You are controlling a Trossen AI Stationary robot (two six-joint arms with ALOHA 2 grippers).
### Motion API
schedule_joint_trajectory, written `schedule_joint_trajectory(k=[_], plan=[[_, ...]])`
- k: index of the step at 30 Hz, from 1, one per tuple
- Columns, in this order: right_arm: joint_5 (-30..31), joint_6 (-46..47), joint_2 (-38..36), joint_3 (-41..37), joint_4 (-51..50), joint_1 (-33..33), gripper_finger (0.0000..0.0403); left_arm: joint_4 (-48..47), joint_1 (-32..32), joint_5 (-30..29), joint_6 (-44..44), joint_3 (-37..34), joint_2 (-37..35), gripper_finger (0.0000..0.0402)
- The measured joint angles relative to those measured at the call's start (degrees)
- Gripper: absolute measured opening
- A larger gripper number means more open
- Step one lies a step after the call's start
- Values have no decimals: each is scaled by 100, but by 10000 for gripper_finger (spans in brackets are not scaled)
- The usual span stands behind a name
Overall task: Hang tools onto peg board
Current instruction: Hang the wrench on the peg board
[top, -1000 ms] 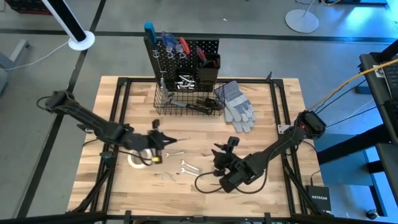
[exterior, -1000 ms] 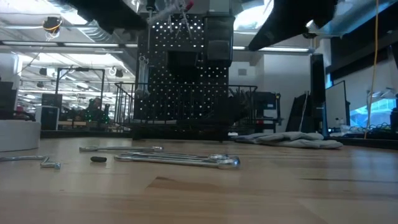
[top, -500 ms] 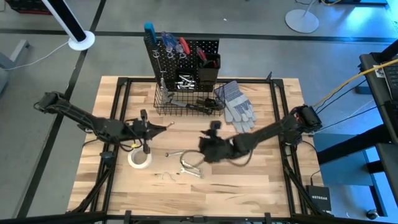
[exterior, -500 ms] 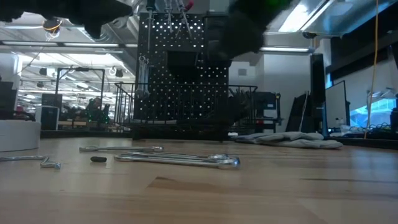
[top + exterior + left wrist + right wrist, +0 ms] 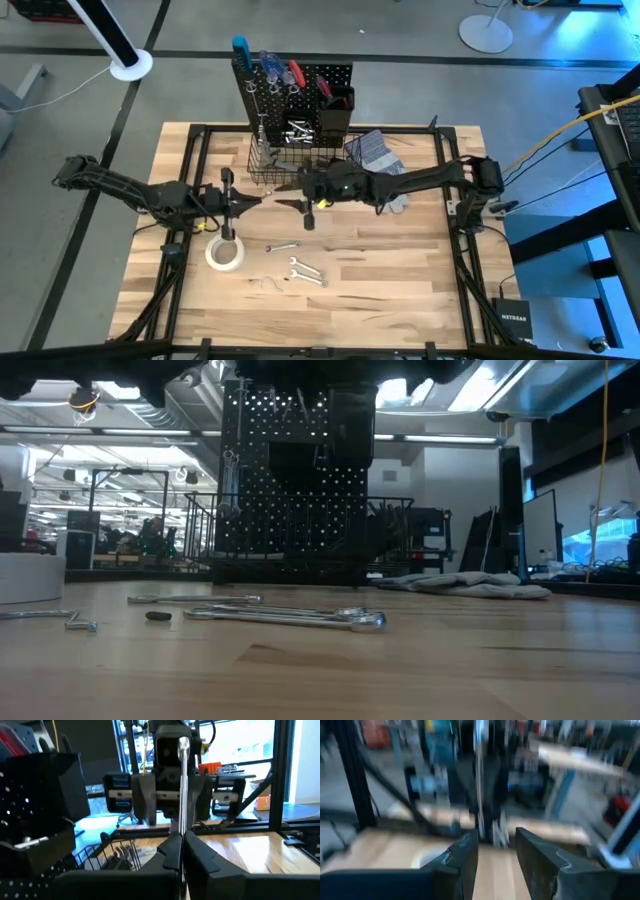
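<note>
My left gripper (image 5: 258,199), over the table's left middle, is shut on a silver wrench (image 5: 182,785) and points level toward the table's right. My right gripper (image 5: 292,198) faces it from the right, level and open. In the blurred right wrist view the wrench (image 5: 480,775) shows just ahead of the gap between its fingers (image 5: 492,855), apart from them. The black peg board (image 5: 295,85) stands at the far edge with tools on its hooks and a wire basket (image 5: 300,165) at its base. Three wrenches (image 5: 283,246) (image 5: 308,271) lie flat on the table. My left gripper pinches the wrench's shaft near its lower end (image 5: 181,836) between its two fingers, which lie level and point toward the table's right. The wrench runs on past the fingertips, lifted clear of the table, with its ring end (image 5: 183,744) free toward my right gripper.
A white tape roll (image 5: 224,254) lies under the left arm, with a small bent key (image 5: 265,283) near it. Grey work gloves (image 5: 378,150) lie right of the basket, partly under the right arm. The table's near half is bare wood around the loose tools (image 5: 290,616).
My right gripper has swung from the table's near middle up and toward the far left, turning from slanting down to level, and now faces my left gripper. My left gripper, still shut on the wrench, has drawn back toward the left edge and tipped up to level.
</note>
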Motion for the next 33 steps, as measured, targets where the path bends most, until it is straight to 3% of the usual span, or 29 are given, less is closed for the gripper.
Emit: schedule_joint_trajectory(k=[5,9,15,22,33], plan=[[-185,14,277,5,1609,10,137,63,287,143,105,0,-38,0],[44,23,454,5,1998,-29,137,397,483,580,128,0,-38,0],[-104,-2,479,5,2159,-32,137,500,727,674,187,0,-34,0],[-82,44,481,55,2291,-69,137,787,957,1175,110,0,-21,0],[-333,186,866,876,1795,-64,137,1485,983,1569,-26,19,277,0]])
